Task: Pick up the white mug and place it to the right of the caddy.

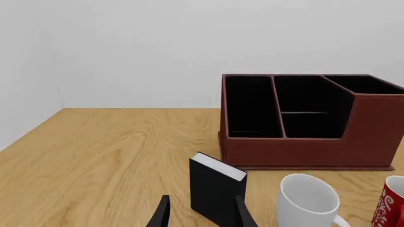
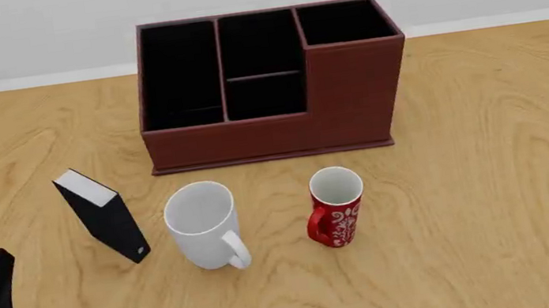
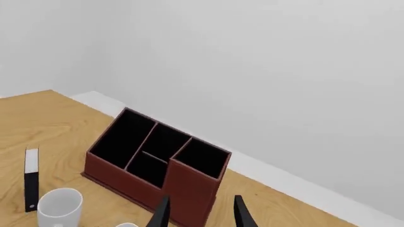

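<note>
On the wooden counter (image 2: 511,171), the white mug (image 2: 202,226) stands upright and empty just in front of the caddy (image 2: 265,83), between a leaning black book-like box (image 2: 102,215) and an empty red patterned mug (image 2: 337,206). The caddy's black-lined compartments hold nothing. Both the left jaws (image 1: 202,213) and the right jaws (image 3: 200,213) are spread apart, grasping nothing.

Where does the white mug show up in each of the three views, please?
Front view: the white mug stands in front of the caddy, between the black box and the red mug.
Left wrist view: white mug near the lower edge, before the caddy.
Right wrist view: white mug at the lower left corner.
Shared landmark: the caddy.
</note>
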Motion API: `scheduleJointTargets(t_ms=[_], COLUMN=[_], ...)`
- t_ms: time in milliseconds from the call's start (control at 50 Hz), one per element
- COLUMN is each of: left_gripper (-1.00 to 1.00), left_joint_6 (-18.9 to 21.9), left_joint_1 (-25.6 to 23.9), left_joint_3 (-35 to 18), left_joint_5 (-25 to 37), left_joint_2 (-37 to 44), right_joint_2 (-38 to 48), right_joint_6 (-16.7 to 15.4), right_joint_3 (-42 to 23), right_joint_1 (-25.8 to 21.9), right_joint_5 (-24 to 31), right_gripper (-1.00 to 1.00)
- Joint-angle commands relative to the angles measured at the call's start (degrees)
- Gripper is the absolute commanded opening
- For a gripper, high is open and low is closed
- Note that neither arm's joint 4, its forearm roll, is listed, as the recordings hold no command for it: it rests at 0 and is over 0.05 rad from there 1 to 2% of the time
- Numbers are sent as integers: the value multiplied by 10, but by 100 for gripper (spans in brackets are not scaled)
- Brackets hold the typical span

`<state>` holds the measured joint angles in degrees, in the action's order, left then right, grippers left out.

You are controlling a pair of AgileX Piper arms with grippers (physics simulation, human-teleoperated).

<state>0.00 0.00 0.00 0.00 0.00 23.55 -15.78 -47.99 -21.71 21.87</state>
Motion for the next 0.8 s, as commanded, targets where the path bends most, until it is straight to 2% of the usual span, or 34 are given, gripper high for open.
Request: scheduleJointTargets(t_ms=[20, 380, 420, 520, 560, 700, 740, 800], left_gripper=[100, 100, 100, 100, 100, 100, 100, 100], left_joint_6=[0, 0, 0, 0, 0, 0, 0, 0], left_joint_1=[0, 0, 0, 0, 0, 0, 0, 0], left_joint_3=[0, 0, 0, 0, 0, 0, 0, 0], left_joint_5=[0, 0, 0, 0, 0, 0, 0, 0], left_joint_2=[0, 0, 0, 0, 0, 0, 0, 0], right_joint_2=[87, 224, 245, 275, 290, 322, 339, 339], right_joint_6=[-28, -36, -26, -30, -18, -16, -5, -12], right_joint_3=[-78, -112, -116, -125, -137, -148, -160, -160], right_joint_1=[-32, -70, -78, -89, -95, -111, -123, -118], right_joint_5=[28, 57, 63, 75, 85, 99, 109, 112], right_gripper=[100, 100, 100, 100, 100, 100, 100, 100])
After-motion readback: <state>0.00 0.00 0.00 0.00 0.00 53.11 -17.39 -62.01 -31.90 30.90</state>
